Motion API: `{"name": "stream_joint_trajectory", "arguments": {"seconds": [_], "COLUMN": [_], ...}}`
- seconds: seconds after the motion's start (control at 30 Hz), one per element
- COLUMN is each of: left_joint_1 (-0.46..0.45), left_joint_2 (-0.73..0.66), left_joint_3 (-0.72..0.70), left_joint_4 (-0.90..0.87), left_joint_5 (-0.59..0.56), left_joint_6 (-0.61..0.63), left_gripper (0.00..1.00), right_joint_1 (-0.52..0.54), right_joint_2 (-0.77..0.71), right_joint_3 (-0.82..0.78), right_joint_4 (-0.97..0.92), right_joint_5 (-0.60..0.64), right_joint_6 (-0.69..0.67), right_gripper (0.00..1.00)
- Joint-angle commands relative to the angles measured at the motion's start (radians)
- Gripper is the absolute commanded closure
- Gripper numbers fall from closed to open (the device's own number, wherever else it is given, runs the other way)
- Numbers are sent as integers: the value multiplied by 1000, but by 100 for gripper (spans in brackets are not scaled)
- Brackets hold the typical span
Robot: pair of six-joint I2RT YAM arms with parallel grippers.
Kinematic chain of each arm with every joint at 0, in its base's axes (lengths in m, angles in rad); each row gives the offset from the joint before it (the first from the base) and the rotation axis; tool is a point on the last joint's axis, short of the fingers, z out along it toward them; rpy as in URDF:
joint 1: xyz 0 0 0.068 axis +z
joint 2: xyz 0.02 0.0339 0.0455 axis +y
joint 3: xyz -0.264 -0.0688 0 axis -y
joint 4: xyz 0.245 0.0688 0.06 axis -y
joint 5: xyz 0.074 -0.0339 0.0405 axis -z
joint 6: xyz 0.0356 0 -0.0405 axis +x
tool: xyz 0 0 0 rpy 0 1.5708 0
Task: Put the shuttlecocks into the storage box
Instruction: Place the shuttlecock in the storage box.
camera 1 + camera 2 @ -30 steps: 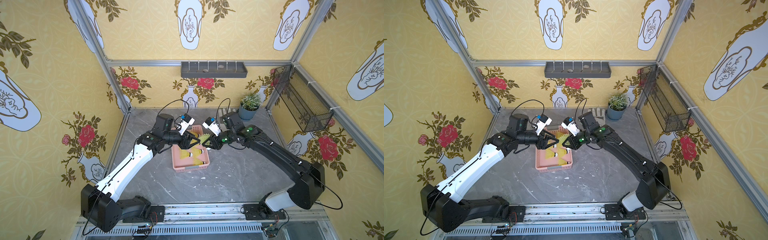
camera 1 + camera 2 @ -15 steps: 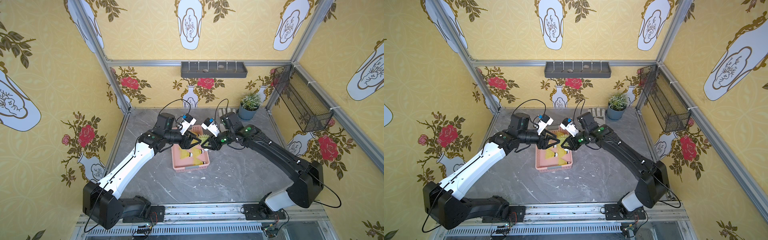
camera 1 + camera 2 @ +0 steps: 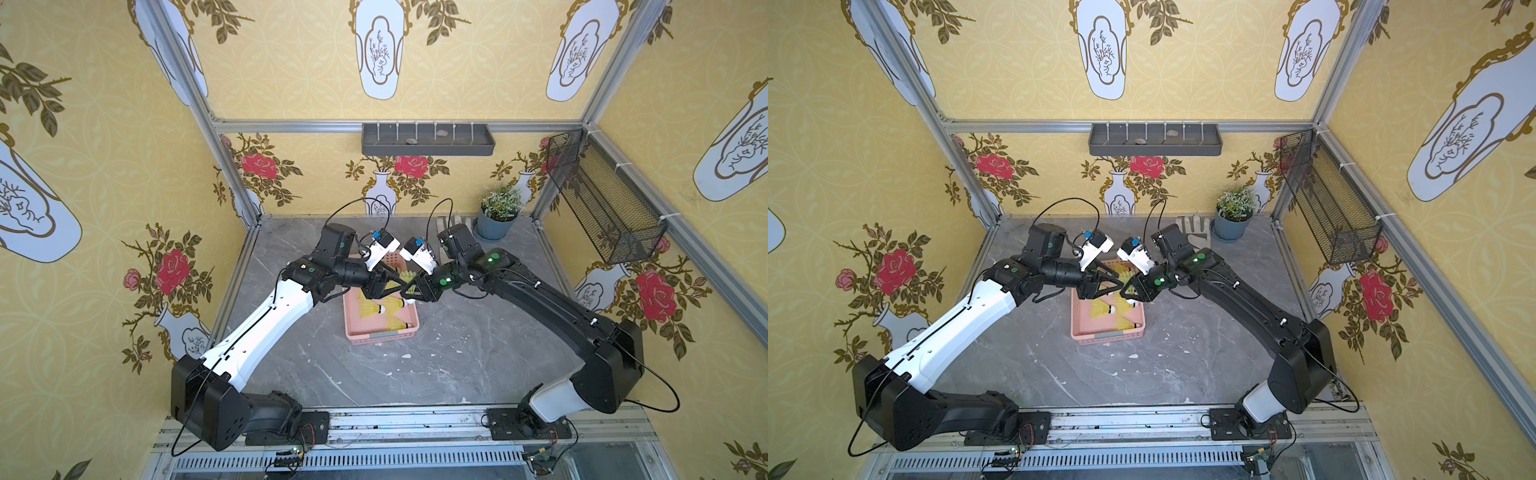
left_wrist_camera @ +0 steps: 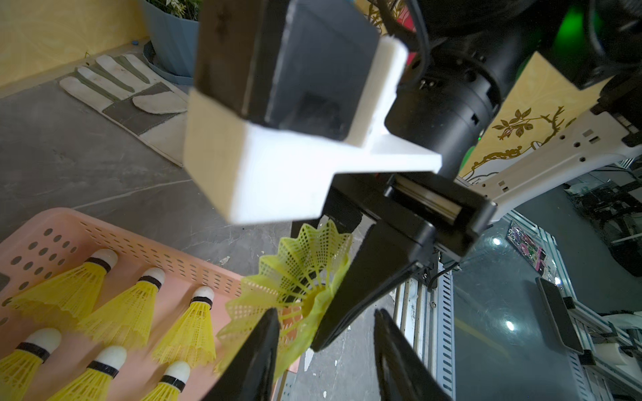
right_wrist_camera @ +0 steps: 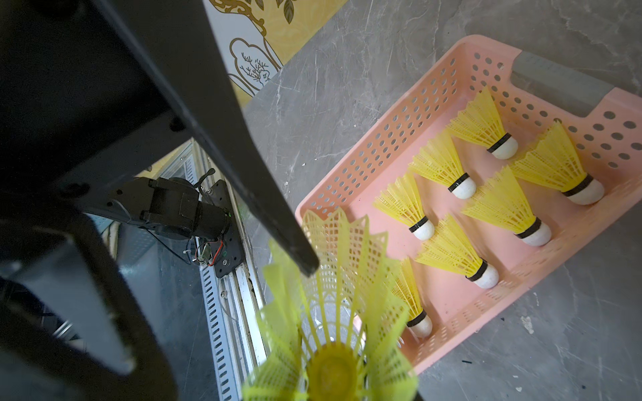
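The right end effector (image 3: 411,293) is clamping a shuttlecock (image 4: 305,270), holding it in the air well above the basket (image 5: 382,145), over the long rim on the right arm's side. The left end effector (image 4: 326,314) is standing released beside it, jaws parted, with one fingertip (image 5: 298,257) at the rim of the shuttlecock's skirt. Seven other shuttlecocks (image 5: 503,208) are lying on their sides inside the basket, which is sitting on the table (image 3: 457,353).
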Motion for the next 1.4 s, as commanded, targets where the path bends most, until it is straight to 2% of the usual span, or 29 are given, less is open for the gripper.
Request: {"name": "stream_joint_trajectory", "arguments": {"seconds": [0.0, 0.2, 0.27, 0.37, 0.43, 0.57, 0.73, 0.87, 1.0, 1.13, 1.37], "left_joint_1": [-3, -7, -8, -8, -8, -8, -8, -8, -8, -8, -12], "left_joint_2": [15, 15, 12, 2, -9, -52, -111, -157, -212, -263, -281], "left_joint_3": [12, 9, 5, 1, -7, -54, -139, -214, -287, -364, -437], "left_joint_4": [-45, -54, -56, -54, -44, 31, 214, 365, 437, 440, 381], "left_joint_5": [-12, -37, -48, -56, -64, -109, -193, -245, -382, -512, -553], "left_joint_6": [37, 37, 34, 24, 10, -53, -245, -408, -581, -761, -907], "left_gripper": [63, 82, 93, 100, 100, 100, 100, 100, 100, 100, 100], "right_joint_1": [0, 0, 1, 0, -1, -4, -4, -1, -2, -3, -1], "right_joint_2": [1, -8, -13, -20, -27, -48, -73, -80, -102, -133, -161], "right_joint_3": [7, -1, -7, -15, -24, -51, -105, -132, -169, -231, -298], "right_joint_4": [-2, 1, 6, 18, 29, 58, 125, 168, 227, 313, 364], "right_joint_5": [-4, 13, 21, 36, 54, 92, 132, 130, 181, 312, 515], "right_joint_6": [-5, -4, -2, 7, 16, 37, 79, 103, 143, 218, 296], "right_gripper": [67, 67, 67, 67, 64, 48, 36, 33, 29, 27, 27]}}
